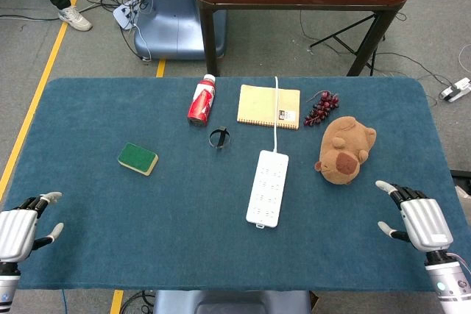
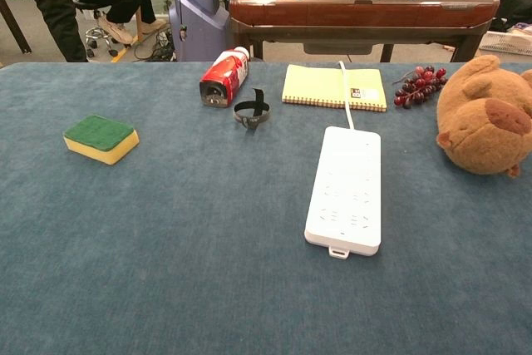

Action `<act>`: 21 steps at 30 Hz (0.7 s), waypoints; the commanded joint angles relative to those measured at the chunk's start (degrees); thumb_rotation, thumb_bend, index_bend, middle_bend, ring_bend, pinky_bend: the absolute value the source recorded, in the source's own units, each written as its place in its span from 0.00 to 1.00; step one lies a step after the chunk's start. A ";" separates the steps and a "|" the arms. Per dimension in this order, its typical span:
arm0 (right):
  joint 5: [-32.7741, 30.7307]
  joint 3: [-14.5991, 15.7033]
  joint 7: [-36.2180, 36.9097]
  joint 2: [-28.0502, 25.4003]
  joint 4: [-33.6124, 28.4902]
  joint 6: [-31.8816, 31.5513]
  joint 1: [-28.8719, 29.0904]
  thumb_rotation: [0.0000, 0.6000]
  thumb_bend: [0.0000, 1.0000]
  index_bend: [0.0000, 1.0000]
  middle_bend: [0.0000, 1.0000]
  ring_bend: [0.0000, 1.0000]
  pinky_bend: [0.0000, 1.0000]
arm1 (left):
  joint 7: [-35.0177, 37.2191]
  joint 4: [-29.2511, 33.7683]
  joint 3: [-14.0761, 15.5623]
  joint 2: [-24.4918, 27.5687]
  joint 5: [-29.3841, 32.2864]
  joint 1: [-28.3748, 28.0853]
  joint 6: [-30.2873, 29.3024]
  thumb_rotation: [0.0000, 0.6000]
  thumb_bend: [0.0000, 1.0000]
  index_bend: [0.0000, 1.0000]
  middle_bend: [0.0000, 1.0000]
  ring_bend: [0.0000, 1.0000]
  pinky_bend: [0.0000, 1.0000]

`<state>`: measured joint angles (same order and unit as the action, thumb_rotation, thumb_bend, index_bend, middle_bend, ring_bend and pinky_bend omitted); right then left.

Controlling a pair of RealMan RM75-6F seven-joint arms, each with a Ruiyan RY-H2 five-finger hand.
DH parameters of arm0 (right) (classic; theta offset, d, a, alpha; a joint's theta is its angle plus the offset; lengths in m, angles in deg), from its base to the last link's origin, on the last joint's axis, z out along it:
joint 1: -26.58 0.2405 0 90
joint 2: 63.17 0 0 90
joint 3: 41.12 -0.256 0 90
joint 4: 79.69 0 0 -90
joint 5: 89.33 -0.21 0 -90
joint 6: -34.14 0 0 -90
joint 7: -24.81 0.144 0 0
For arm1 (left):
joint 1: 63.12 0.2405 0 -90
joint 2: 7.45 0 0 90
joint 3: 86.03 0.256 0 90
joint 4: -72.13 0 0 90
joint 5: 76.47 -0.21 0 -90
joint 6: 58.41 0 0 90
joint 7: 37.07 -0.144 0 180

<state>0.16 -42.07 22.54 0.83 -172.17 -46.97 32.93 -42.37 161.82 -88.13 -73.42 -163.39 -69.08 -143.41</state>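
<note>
Blue cloth covers the table (image 1: 110, 108), and every place below is told from the white power strip (image 1: 268, 187) lying near its middle. No brand or writing can be read on anything: the small label on the yellow notebook (image 1: 257, 104), which lies just beyond the strip with the cord running over it, is too small to make out, and so is the print on the red bottle (image 1: 201, 101) lying on its side beyond and left of the strip. Right of the strip sits a brown plush animal (image 1: 346, 150), cut off at the edge in the chest view. Dark red grapes (image 1: 321, 108) lie beyond and right; a green and yellow sponge (image 1: 137, 158) is well to the left; a small black ring (image 1: 218, 137) is close by, beyond and left. Both hands show only in the head view, partly cut off at the frame's bottom. The right hand (image 1: 419, 222), nearest the plush animal, and the left hand (image 1: 22, 229), nearest the sponge, are empty with fingers spread.
</note>
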 commanded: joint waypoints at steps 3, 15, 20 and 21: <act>0.10 -0.45 -2.56 1.13 1.01 -0.81 0.04 1.00 0.06 0.26 0.37 0.38 0.49 | -0.05 0.05 0.16 0.03 0.03 -0.05 0.26 1.00 0.26 0.36 0.39 0.38 0.61; 4.27 -2.24 -13.68 4.17 -1.66 4.20 6.45 1.00 0.31 0.33 0.61 0.76 0.91 | -0.39 0.29 0.60 0.14 -0.31 0.06 0.25 1.00 0.26 0.36 0.40 0.38 0.61; 0.61 -5.40 -22.45 3.59 -8.20 11.45 11.70 1.00 0.38 0.33 0.82 0.95 1.00 | 0.49 0.16 0.66 0.32 -0.97 0.63 -1.19 1.00 0.26 0.36 0.40 0.38 0.61; -0.89 -6.03 -24.37 3.42 -9.42 13.20 12.73 1.00 0.39 0.33 0.85 0.97 1.00 | 0.75 0.00 0.61 0.32 -0.95 0.71 -1.35 1.00 0.26 0.37 0.40 0.38 0.61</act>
<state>2.30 -46.03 2.85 4.57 -177.97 -38.08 42.48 -41.78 161.95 -87.50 -73.12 -164.29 -68.48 -144.64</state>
